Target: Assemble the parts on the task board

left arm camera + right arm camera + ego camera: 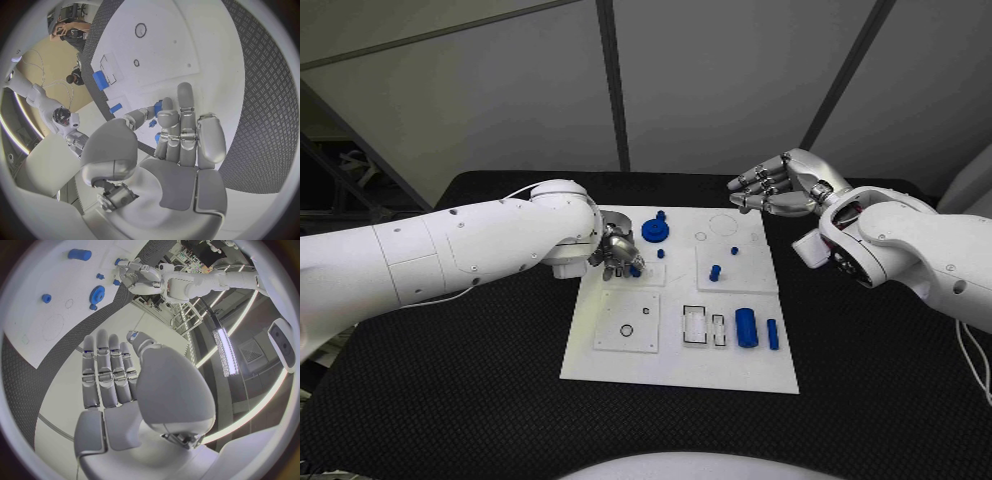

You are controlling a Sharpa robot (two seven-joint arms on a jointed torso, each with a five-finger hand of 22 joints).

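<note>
We see the white board (pixel 678 372) lying in the middle of the black table (pixel 459 400), with the blue parts spread over it. Our left hand (pixel 617 250) sits low at the board's left edge, near its far end, and a small blue piece (pixel 635 269) shows at its fingertips; in the left wrist view blue bits (pixel 157 107) peek out just past the fingers (pixel 185 115), but we cannot tell whether the hand is pinching that piece or only touching it. Just beside this hand, a blue gear (pixel 656 232) stands on the far left part of the board. Toward the middle of the board a small blue peg (pixel 715 271) stands upright, with two smaller blue dots (pixel 731 249) near it. On the near right part of the board a thick blue cylinder (pixel 746 328) lies next to a thinner blue bar (pixel 773 334), both beside a pair of outlined rectangular slots (pixel 694 325). Our right hand (pixel 779 187) hovers above the table just beyond the board's far right corner, well apart from every part; its fingers (pixel 105 367) are stretched out side by side and it holds nothing.
</note>
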